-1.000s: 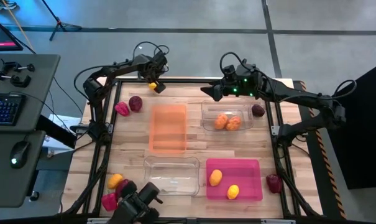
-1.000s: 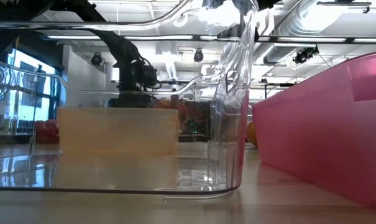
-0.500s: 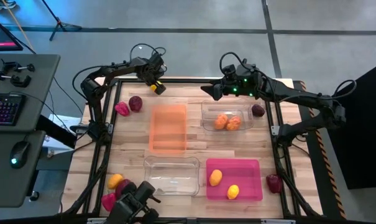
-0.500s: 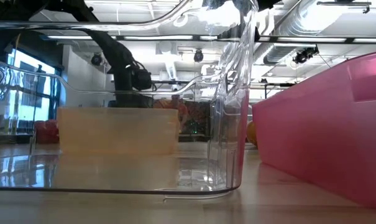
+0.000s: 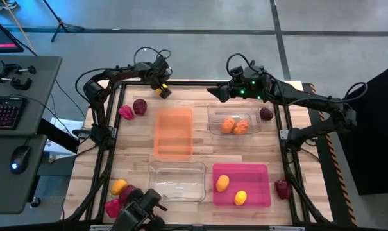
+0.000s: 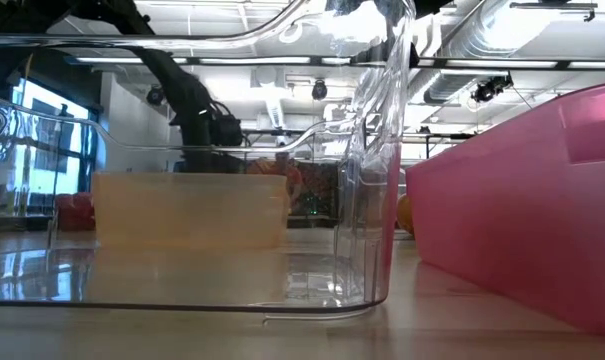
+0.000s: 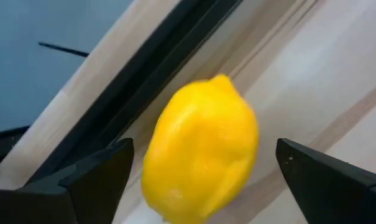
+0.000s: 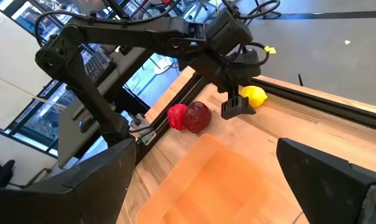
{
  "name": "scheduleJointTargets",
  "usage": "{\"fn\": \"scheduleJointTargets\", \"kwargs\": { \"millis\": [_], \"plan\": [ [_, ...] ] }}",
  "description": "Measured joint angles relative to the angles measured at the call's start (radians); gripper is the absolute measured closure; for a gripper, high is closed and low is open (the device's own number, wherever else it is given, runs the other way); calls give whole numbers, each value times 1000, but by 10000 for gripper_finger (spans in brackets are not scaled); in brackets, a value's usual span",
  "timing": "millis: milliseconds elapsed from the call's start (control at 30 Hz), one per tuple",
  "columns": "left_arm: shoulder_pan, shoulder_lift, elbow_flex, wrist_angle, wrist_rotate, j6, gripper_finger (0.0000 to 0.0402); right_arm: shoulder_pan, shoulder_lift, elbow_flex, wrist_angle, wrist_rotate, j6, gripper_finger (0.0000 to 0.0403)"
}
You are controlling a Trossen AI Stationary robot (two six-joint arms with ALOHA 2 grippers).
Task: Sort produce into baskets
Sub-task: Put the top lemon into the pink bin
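A yellow lemon (image 7: 200,149) lies on the wood by the table's far edge, left of centre (image 5: 158,90). My left gripper (image 5: 160,86) points steeply down over it and is open. One finger stands on each side of the lemon, with a small gap at both. My right gripper (image 5: 214,94) hangs open in the air beside the far clear basket (image 5: 211,119), which holds orange fruits (image 5: 235,126). The orange basket (image 5: 174,131) is bare. The pink basket (image 5: 251,176) holds a lemon and an orange-yellow fruit. The near clear basket (image 5: 176,181) is bare.
A maroon fruit (image 5: 140,106) and a red-pink pepper (image 5: 125,112) lie left of the orange basket. More produce sits at the near left corner (image 5: 118,187). Two dark red pieces lie by the right edge (image 5: 266,114) (image 5: 282,188). A black frame rail runs just behind the lemon.
My left gripper has sunk a little toward the lemon at the far edge and tipped to point more steeply down. The lemon has stayed where it was.
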Motion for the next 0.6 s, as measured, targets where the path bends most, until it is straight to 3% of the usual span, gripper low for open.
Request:
{"fn": "scheduleJointTargets", "kwargs": {
  "millis": [133,333,600],
  "plan": [
    [-5,0,0,5,-2,0,105,0,0,0,0,0,0,24],
    [2,-46,2,-12,-19,-1,261,0,0,0,0,0,0,24],
    [26,-362,2,12,108,-74,269,37,-17,-1,-70,-18,1,24]
  ]
}}
